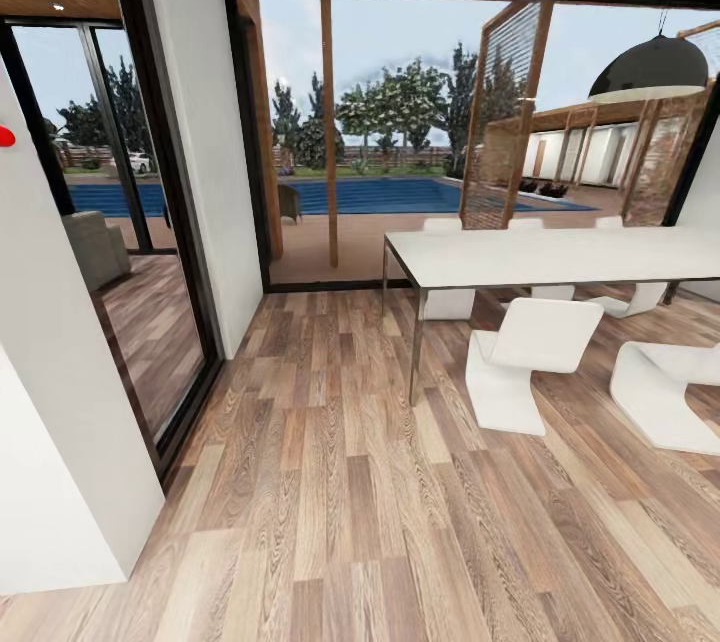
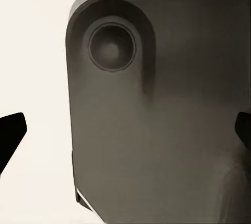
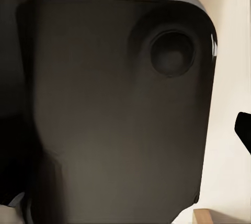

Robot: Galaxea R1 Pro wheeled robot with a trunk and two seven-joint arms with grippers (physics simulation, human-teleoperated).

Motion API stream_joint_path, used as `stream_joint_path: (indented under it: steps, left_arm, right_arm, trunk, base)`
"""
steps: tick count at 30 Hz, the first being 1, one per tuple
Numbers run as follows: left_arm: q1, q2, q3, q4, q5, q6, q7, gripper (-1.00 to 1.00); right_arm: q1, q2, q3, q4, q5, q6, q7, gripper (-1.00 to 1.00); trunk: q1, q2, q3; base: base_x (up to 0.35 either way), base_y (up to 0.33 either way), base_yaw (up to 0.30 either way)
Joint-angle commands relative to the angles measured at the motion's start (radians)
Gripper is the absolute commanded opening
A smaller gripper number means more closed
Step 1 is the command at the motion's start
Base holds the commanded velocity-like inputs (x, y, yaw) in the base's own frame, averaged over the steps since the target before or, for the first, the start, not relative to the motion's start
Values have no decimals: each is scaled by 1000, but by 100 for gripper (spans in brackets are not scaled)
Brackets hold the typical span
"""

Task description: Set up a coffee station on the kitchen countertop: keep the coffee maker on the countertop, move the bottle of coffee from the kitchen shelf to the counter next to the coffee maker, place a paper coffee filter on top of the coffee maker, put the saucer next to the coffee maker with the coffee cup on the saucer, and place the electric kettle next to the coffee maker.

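None of the coffee things are in sight; the head view looks across a dining room. In the left wrist view my left gripper [image 2: 125, 135] is open, its dark fingertips [image 2: 10, 135] at the two side edges with nothing held, facing a dark rounded panel [image 2: 167, 119] of my own body. In the right wrist view my right gripper [image 3: 125, 130] faces a similar dark panel [image 3: 115, 114]. One fingertip [image 3: 243, 130] shows far out at the edge and the other is lost against the dark. Nothing is held.
A white dining table [image 1: 560, 257] with white chairs [image 1: 530, 352] stands at the right, under a black pendant lamp [image 1: 650, 70]. A white wall block [image 1: 60, 442] with a small red object [image 1: 5, 135] fills the left. Wooden floor [image 1: 350, 502] runs to glass doors [image 1: 300, 172] facing a pool.
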Motion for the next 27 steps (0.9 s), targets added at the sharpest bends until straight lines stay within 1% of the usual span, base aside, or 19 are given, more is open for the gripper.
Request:
stream_joint_path:
  steps: [1,6,14,21,27]
  left_arm:
    - [0,0,0,-1,1,-8,0,100]
    - [0,-5,2,-1,3,-33,-1,100]
    - [0,-4,-1,-1,0,-32,-10,100]
    - [0,-3,6,-1,4,-33,-12,100]
    - [0,-3,6,-1,4,-33,-12,100]
  right_arm:
    - [0,0,0,-4,0,1,0,100]
    - [0,-1,-2,-32,0,2,0,100]
    - [0,-3,-3,-55,0,1,0,100]
    - [0,-4,-3,-56,0,2,0,100]
    - [0,-5,-3,-56,0,2,1,100]
  trunk:
    - [0,0,-1]
    - [0,0,-1]
    - [0,0,-1]
    - [0,0,-1]
    - [0,0,-1]
  base:
    - [0,0,0]
    - [0,0,0]
    - [0,16,0]
    - [0,251,-4]
    - [0,296,-197]
